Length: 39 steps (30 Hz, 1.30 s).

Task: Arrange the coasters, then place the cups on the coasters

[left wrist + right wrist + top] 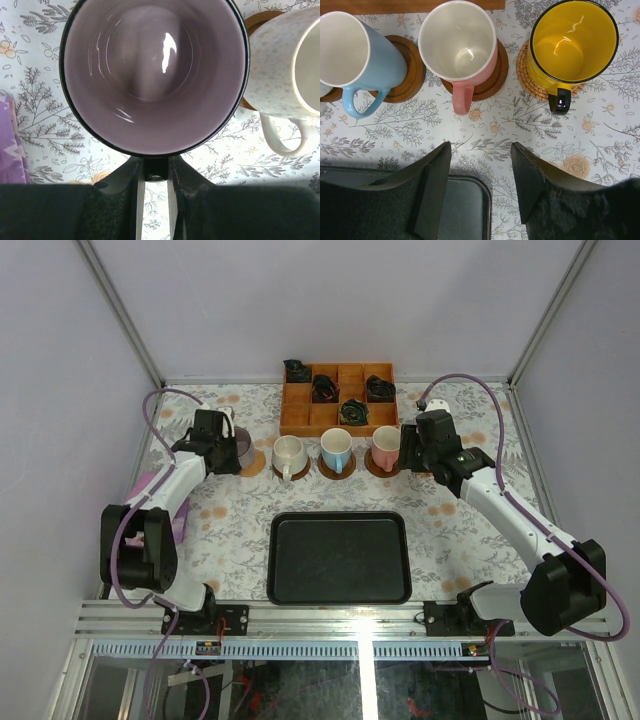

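My left gripper point(156, 162) is shut on the dark handle of the mauve-grey cup point(152, 75), which fills the left wrist view. From above, that cup point(243, 448) sits at the left end of the row, over a tan coaster point(256, 464). The white cup point(289, 454), light blue cup point(336, 449) and pink cup point(385, 447) stand on dark brown coasters point(492, 80). The yellow cup point(572, 42) rests on a woven coaster point(529, 82). My right gripper point(481, 150) is open and holds nothing, just in front of the pink and yellow cups.
A black tray point(340, 558) lies in the near middle of the table. An orange wooden compartment box point(300, 425) with dark bundles stands behind the cups. A purple cloth point(10, 142) lies to the left of the mauve-grey cup.
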Motion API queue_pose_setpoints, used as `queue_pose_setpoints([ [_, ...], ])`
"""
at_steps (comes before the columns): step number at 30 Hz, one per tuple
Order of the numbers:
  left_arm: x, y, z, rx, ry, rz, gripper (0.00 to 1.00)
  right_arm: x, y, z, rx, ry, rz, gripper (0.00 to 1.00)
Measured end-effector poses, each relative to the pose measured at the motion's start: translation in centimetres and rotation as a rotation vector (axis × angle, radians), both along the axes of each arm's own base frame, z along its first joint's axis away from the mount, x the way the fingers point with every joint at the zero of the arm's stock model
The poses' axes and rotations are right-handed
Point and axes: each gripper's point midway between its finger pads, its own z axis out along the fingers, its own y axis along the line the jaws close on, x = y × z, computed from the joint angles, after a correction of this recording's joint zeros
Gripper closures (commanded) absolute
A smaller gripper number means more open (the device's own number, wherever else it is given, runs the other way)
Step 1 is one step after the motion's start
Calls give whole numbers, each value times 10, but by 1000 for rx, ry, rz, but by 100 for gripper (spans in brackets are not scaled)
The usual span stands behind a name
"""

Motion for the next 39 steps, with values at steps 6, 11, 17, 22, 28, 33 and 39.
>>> queue_pose_setpoints([
  [6, 6, 4, -10, -20, 16, -39, 100, 0, -1, 0, -5, -2, -6, 42],
  [11, 10, 1, -16, -31, 32, -59, 100, 0, -1, 0, -5, -2, -5, 42],
  [17, 21, -2, -5, -44, -1, -70, 100, 0, -1, 0, -5, -2, -6, 42],
  [22, 22, -3, -4, -47, -3, -70, 100, 0, -1, 0, -5, -2, -5, 42],
  [28, 20, -2, -7, -46, 14, -63, 100, 0, -1, 0, -5, -2, -5, 42],
  [33, 18, -1, -9, -36, 24, -54, 100, 0, -1, -1, -4, 0, -5, 42],
  [39, 18, -4, -9, -38, 27, -53, 100, 0, -1, -1, -4, 0, -4, 42],
])
